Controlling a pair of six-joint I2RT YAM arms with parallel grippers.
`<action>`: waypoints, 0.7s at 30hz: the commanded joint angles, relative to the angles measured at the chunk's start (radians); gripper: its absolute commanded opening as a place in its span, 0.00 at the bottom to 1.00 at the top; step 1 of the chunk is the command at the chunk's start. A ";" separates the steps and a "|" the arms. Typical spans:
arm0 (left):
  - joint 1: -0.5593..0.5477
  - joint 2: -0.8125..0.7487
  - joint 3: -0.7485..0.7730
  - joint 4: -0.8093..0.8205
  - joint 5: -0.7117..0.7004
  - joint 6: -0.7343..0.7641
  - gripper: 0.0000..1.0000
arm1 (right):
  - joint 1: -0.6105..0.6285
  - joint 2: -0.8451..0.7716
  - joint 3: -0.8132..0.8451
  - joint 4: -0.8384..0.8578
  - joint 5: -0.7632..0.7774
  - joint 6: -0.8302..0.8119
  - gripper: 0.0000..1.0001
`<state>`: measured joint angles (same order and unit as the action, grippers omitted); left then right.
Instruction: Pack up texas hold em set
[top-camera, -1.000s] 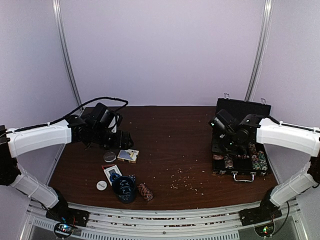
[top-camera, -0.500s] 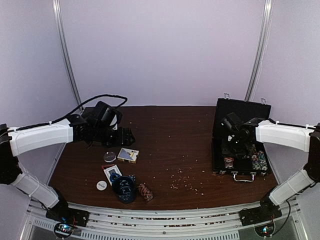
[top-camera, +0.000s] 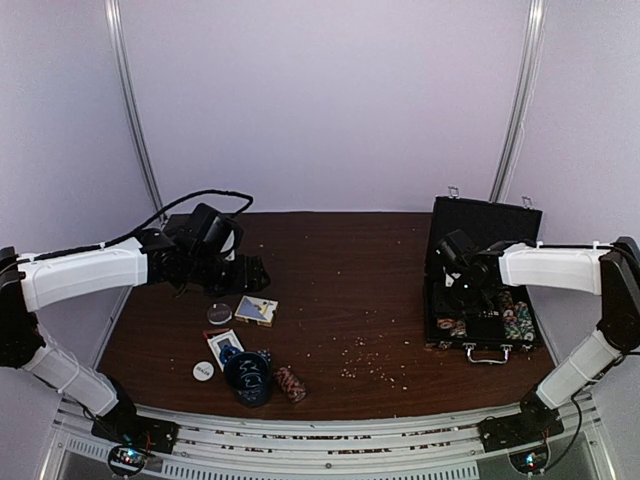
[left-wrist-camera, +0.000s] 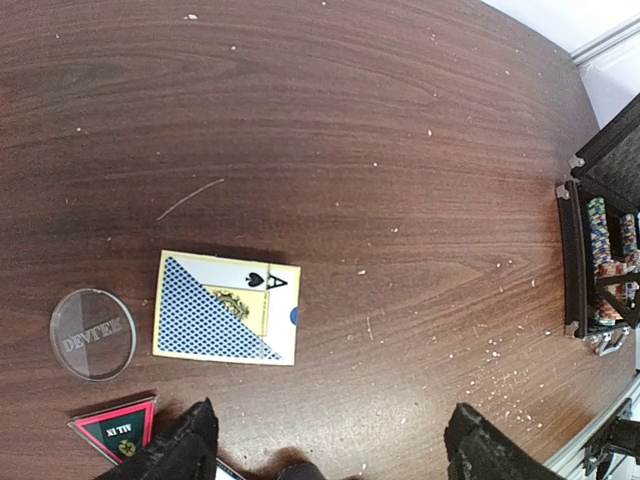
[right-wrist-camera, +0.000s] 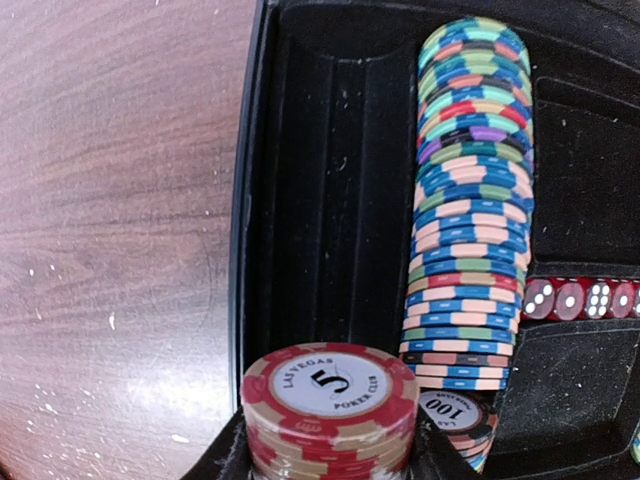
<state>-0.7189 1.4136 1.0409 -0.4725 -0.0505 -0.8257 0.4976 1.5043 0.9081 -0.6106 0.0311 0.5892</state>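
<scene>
The black case (top-camera: 485, 218) lies open at the right, its lid upright. My right gripper (top-camera: 462, 290) is shut on a stack of red "5" chips (right-wrist-camera: 330, 410), held over the case's empty left slot (right-wrist-camera: 330, 200). A multicoloured chip row (right-wrist-camera: 470, 200) fills the slot beside it. My left gripper (left-wrist-camera: 335, 445) hangs open over bare table, just short of a blue-backed card deck (left-wrist-camera: 227, 306). A clear dealer button (left-wrist-camera: 92, 333) lies left of the deck. On the table near the front lies a chip roll (top-camera: 291, 383).
A dark cup (top-camera: 248, 375) stands at the front left, with a second card deck (top-camera: 224, 346) and a white button (top-camera: 203, 370) beside it. A black and red triangle marker (left-wrist-camera: 118, 428) lies by my left finger. Red dice (right-wrist-camera: 585, 298) sit in the case.
My right gripper has carried the red chip stack to the right and down over the case's left side. The left gripper has barely shifted.
</scene>
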 joint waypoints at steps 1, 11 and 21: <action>0.008 0.016 0.008 0.006 -0.010 -0.015 0.81 | -0.005 0.005 -0.013 0.049 -0.006 -0.032 0.35; 0.009 0.029 -0.002 0.012 -0.015 -0.037 0.81 | -0.005 0.017 -0.041 0.073 -0.032 -0.070 0.42; 0.009 -0.019 0.022 -0.024 -0.032 -0.080 0.83 | -0.010 -0.047 0.018 0.005 0.019 -0.099 0.64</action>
<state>-0.7189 1.4319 1.0409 -0.4782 -0.0517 -0.8738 0.4976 1.4982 0.8799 -0.5632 0.0071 0.5045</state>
